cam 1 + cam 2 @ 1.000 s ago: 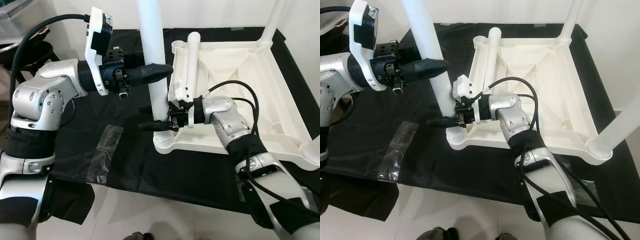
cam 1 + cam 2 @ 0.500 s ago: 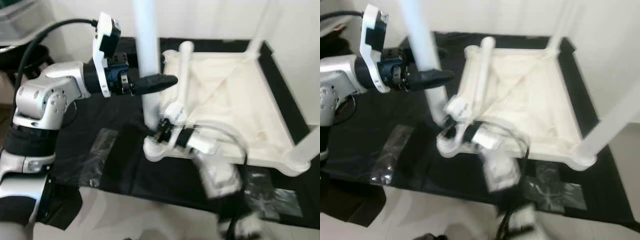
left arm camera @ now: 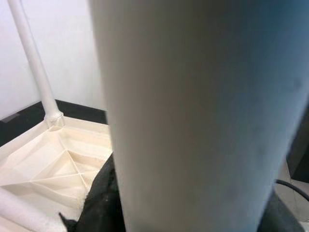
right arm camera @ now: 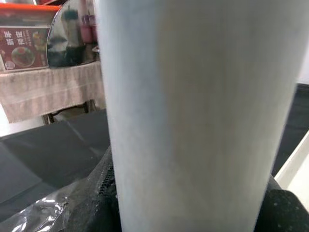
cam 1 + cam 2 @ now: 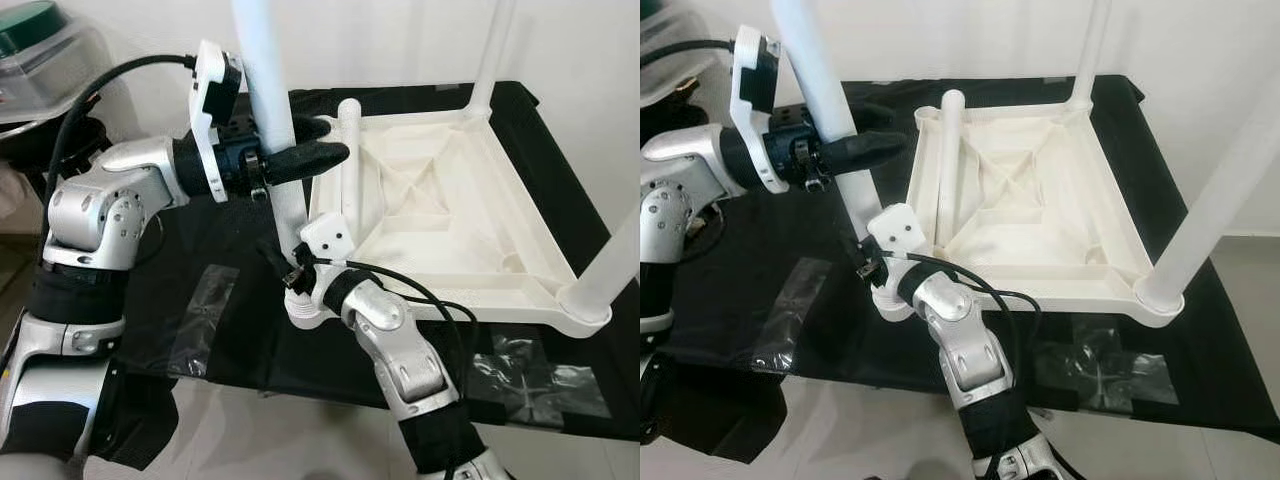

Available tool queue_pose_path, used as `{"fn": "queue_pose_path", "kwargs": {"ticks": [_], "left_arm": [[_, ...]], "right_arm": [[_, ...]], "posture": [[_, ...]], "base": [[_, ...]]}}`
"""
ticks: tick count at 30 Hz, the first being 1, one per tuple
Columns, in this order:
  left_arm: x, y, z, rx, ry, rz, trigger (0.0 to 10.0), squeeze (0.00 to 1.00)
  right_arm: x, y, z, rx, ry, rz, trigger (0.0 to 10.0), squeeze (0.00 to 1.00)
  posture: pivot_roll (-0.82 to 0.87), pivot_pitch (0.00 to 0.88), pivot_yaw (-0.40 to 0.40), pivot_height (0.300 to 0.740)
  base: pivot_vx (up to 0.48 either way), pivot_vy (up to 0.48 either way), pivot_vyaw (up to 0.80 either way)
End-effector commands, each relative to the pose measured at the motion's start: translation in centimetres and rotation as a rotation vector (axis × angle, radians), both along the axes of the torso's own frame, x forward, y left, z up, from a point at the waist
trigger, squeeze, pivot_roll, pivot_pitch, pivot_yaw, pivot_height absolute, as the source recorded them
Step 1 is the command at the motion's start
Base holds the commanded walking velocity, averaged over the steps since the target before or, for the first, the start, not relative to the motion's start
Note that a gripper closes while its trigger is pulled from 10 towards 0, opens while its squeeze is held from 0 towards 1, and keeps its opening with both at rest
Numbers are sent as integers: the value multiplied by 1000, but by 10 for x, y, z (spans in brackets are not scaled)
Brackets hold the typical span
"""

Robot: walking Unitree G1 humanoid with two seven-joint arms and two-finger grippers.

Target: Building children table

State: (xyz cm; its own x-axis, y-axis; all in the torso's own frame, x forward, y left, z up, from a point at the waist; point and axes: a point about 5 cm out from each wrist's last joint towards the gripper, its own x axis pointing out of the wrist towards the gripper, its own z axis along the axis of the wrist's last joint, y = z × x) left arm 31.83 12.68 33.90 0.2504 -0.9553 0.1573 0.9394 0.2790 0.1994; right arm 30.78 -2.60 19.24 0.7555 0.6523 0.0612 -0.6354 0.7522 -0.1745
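Left eye view: the upturned white tabletop (image 5: 430, 215) lies on black cloth (image 5: 200, 250), with far and right legs fitted. Left gripper (image 5: 315, 140) and right gripper (image 5: 278, 268) both clasp the near-left leg (image 5: 272, 120), the left higher up, the right near its socket; a loose leg (image 5: 336, 180) remains.

Left end effector (image 5: 318, 143) and right end effector (image 5: 278, 272) both clamped, arms bent inward.

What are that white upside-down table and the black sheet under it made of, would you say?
The table top looks like moulded plastic: off-white, matte, with stiffening ribs cast into its underside. The leg that both grippers hold seems the same plastic, a smooth, faintly glossy tube. The black sheet looks like thin cloth or film, dull, slightly wrinkled, held down with shiny clear tape.
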Motion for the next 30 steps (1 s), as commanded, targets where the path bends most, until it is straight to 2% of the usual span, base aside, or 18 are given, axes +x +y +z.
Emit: {"fn": "queue_pose_path", "kwargs": {"ticks": [1, 2, 3, 5, 6, 9, 10, 11, 12, 13, 14, 21, 22, 23, 24, 30], "left_arm": [[-2, -1, -5, 45, 8, -3, 0, 0], [-2, 0, -6, 48, 8, -1, 0, 0], [-3, 0, -6, 49, 10, -2, 0, 0], [-3, 0, -6, 49, 10, -2, 0, 0], [-3, 0, -6, 51, 10, -2, 0, 0], [-3, 0, -6, 52, 7, -6, 0, 0], [-3, 0, -6, 52, 7, -6, 0, 0], [-4, -1, -5, 51, 6, -10, 0, 0], [-4, -1, -5, 52, 5, -14, 0, 0], [-4, -1, -5, 52, 5, -14, 0, 0], [-5, -3, -5, 54, 4, -20, 0, 0], [-7, -3, -4, 61, 0, -29, 0, 0], [-7, -3, -4, 64, -1, -31, 0, 0], [-7, -3, -4, 64, -1, -31, 0, 0], [-8, -4, -3, 69, -5, -36, 0, 0], [-9, -5, -2, 75, -19, -44, 0, 0]], "right_arm": [[4, -6, -11, -47, 58, -45, 10000, 0], [7, -9, 0, -35, 33, -40, 10000, 90], [11, -13, 12, -7, 3, -1, 10000, 1000], [11, -13, 12, -7, 3, -1, 10000, 1000], [16, -16, 24, 10, -31, 41, 10000, 1000], [29, -30, 57, -4, -124, 328, 10000, 1000], [29, -30, 57, -4, -124, 328, 10000, 1000], [30, -35, 62, -32, -143, 417, 10000, 1000], [32, -38, 62, -82, -151, 497, 10000, 565], [32, -38, 62, -82, -151, 497, 10000, 565], [36, -44, 60, -183, -142, 601, 10000, 0], [49, -35, 60, -218, -76, 678, 10000, 0], [51, -34, 59, -217, -59, 694, 9137, 0], [51, -34, 59, -217, -59, 694, 9137, 0], [53, -32, 55, -208, -36, 708, 0, 0], [56, -32, 47, -201, -14, 761, 0, 0]], "posture": [[-32, 132, 99, 740], [-27, 129, 97, 740], [-26, 128, 97, 740], [-26, 128, 97, 740], [-26, 128, 97, 740], [-24, 121, 96, 740], [-24, 121, 96, 740], [-24, 121, 96, 740], [-23, 121, 97, 740], [-23, 121, 97, 740], [-20, 119, 97, 740], [-7, 118, 98, 740], [-2, 117, 97, 740], [-2, 117, 97, 740], [2, 117, 95, 740], [4, 117, 95, 740]], "base": [[0, 0, 0], [0, 0, 0], [0, 0, 0], [0, 0, 0], [0, 0, 0], [0, 0, 0], [0, 0, 0], [0, 0, 0], [0, 0, 0], [0, 0, 0], [0, 0, 0], [0, 0, 0], [0, 0, 0], [0, 0, 0], [0, 0, 0], [0, 0, 0]]}}
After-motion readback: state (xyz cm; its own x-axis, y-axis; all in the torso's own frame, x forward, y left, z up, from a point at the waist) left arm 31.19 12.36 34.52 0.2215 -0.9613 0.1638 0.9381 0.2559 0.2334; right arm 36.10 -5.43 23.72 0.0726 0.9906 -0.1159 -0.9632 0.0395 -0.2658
